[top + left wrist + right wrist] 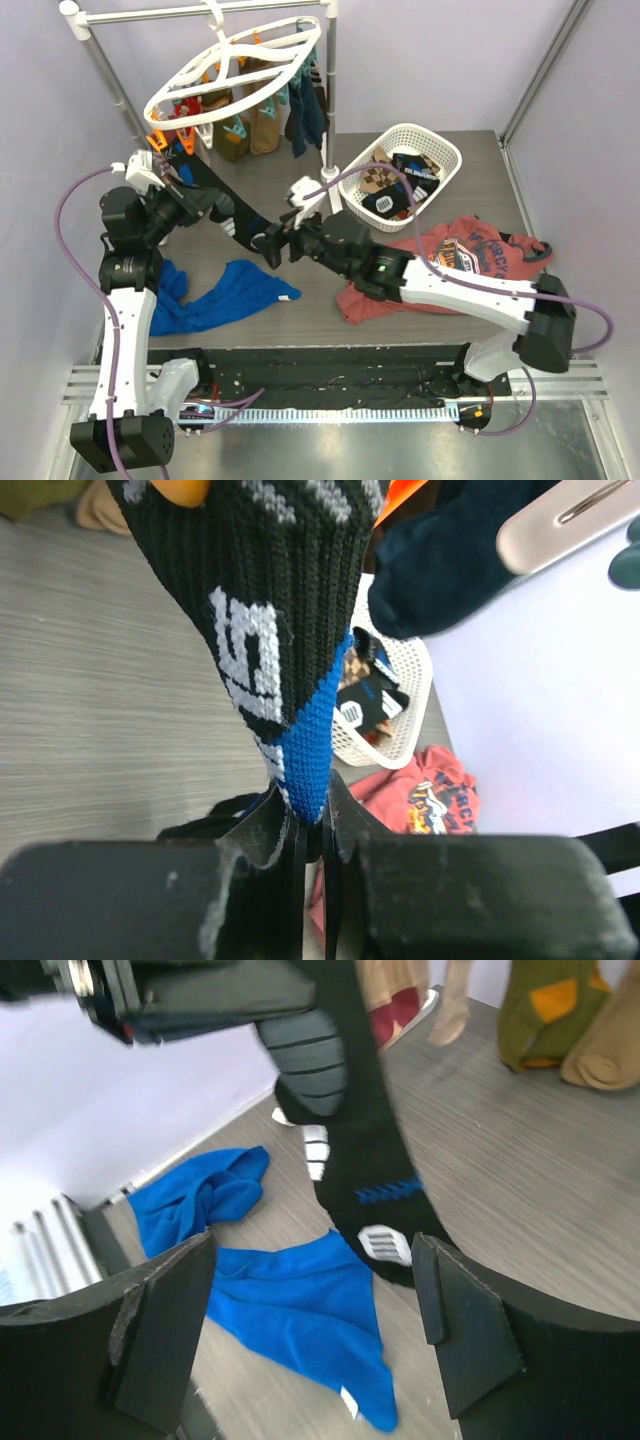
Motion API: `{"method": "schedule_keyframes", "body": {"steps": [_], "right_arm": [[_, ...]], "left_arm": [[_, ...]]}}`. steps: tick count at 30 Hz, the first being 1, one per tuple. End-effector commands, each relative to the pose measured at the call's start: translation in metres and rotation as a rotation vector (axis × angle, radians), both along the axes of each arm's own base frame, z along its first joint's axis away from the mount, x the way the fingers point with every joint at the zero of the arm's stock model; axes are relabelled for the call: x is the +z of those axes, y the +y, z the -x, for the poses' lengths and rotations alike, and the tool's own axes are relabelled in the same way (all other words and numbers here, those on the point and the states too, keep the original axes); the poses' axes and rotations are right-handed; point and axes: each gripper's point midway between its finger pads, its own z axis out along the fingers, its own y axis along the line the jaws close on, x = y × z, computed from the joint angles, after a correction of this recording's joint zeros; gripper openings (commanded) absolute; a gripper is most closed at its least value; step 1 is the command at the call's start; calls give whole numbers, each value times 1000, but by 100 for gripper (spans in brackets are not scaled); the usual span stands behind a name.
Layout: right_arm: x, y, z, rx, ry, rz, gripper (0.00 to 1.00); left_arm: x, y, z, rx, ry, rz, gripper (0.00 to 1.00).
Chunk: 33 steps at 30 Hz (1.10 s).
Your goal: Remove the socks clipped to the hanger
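The white ring hanger (pixel 235 75) hangs from the rail, with olive, tan and navy socks (pixel 265 120) clipped under it. One black sock with blue and white marks (pixel 205 185) stretches from an orange clip (pixel 160 142) down to the right. My left gripper (pixel 220 210) is shut on the blue part of its leg. In the left wrist view the black sock (pixel 270 600) rises from my left gripper (pixel 312 825) to the clip. My right gripper (pixel 272 245) stands open at the sock's lower end. In the right wrist view that end (pixel 385 1245) lies beyond my right gripper (pixel 315 1330), touching neither finger.
A white lattice basket (pixel 447 165) with several socks stands at the back right. A red printed shirt (pixel 470 250) lies under the right arm. A blue shirt (pixel 225 290) lies at the front left. The metal rail stand (pixel 100 60) holds the hanger.
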Motion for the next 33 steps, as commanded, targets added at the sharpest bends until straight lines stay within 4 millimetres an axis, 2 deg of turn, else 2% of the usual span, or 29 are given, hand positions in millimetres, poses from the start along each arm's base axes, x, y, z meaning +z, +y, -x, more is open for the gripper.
{"method": "schedule_keyframes", "body": {"steps": [1, 2, 5, 6, 7, 9, 10, 12, 13, 16, 18, 19, 20, 22, 23, 24, 26, 27, 29, 30, 33], "right_arm": [[48, 28, -19, -63, -172, -87, 88], [36, 39, -24, -59, -169, -66, 89], [41, 57, -32, -62, -212, -71, 91], [27, 66, -39, -76, -208, -43, 92], [33, 70, -43, -86, -217, -52, 92], [26, 74, -52, -121, -228, -26, 93], [15, 80, -58, -130, -223, -6, 93], [18, 85, -63, -148, -236, -8, 93], [10, 89, -66, -155, -234, 5, 93], [14, 91, -73, -187, -239, -6, 83], [13, 95, -76, -178, -219, -16, 33], [17, 95, -77, -186, -212, -23, 18], [13, 94, -78, -197, -204, -13, 1], [8, 89, -80, -219, -176, -22, 1], [11, 85, -79, -219, -175, -30, 1], [12, 83, -79, -220, -169, -42, 1], [7, 80, -79, -208, -161, -38, 1], [11, 78, -77, -206, -160, -47, 1], [9, 75, -78, -199, -150, -50, 1], [12, 73, -77, -196, -148, -59, 1], [9, 70, -79, -179, -128, -69, 1]], "left_arm": [[25, -14, 7, -65, -28, 47, 8], [25, -17, 7, -71, -19, 62, 8], [27, -23, 7, -91, -9, 73, 8], [29, -25, 8, -97, -9, 75, 8], [30, -26, 8, -102, -5, 78, 8], [30, -29, 9, -108, 13, 91, 8], [30, -30, 9, -110, 16, 92, 8], [29, -32, 10, -116, 31, 96, 8], [29, -33, 11, -119, 33, 97, 8], [26, -33, 12, -114, 56, 102, 9], [25, -31, 14, -98, 63, 101, 13], [24, -29, 13, -84, 64, 92, 18], [19, -25, 13, -63, 84, 80, 27], [21, -12, 9, 18, 88, 37, 37], [16, -7, 12, 39, 113, 1, 46], [27, 5, 8, 110, 97, -28, 49], [26, 19, 9, 181, 127, -73, 58], [38, 25, 10, 212, 107, -85, 60], [42, 37, 10, 283, 109, -110, 66], [50, 41, 11, 301, 93, -118, 71], [61, 52, 15, 359, 83, -141, 76]]}}
